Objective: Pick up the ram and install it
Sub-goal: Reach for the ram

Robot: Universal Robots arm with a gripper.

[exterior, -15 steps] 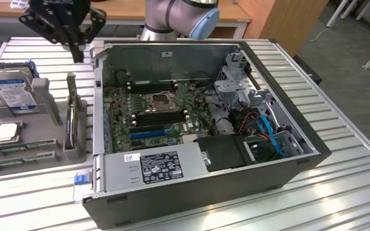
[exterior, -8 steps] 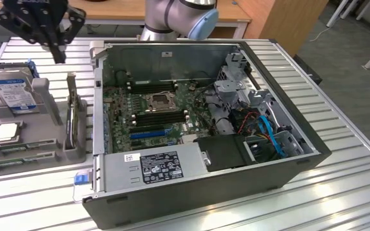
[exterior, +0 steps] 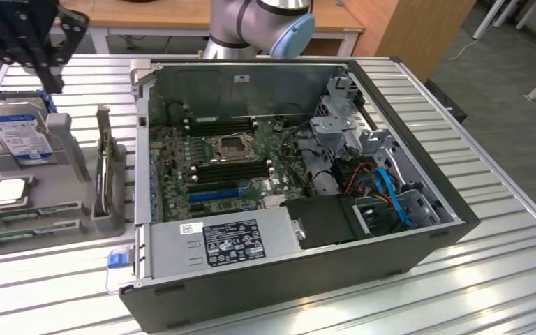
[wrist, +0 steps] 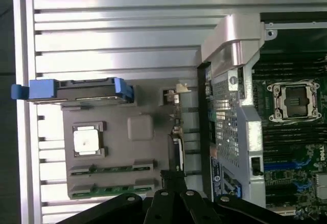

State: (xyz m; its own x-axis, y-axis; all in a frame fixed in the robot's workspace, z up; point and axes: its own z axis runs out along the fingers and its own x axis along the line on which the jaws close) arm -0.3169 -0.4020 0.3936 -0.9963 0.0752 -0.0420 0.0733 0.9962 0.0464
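Note:
Two green ram sticks (exterior: 28,213) lie flat in slots at the near end of a grey holder (exterior: 63,174) on the exterior view's left. In the wrist view both ram sticks (wrist: 112,169) lie beside the square silver processor chip (wrist: 87,141). My black gripper (exterior: 56,85) hangs high above the holder's right side, over the upright card, well apart from the sticks. Its fingers (wrist: 172,180) are shut together with nothing between them. The open computer case (exterior: 417,230) shows the motherboard with its black memory slots (exterior: 235,171) beside the empty processor socket (exterior: 231,146).
The case lies on its side on a slatted metal table (exterior: 491,293). A thin card (exterior: 105,167) stands upright in the holder next to the case wall. Blue expansion slots (exterior: 217,192), cables and a drive cage (exterior: 343,132) crowd the case interior. The robot base (exterior: 249,21) stands behind the case.

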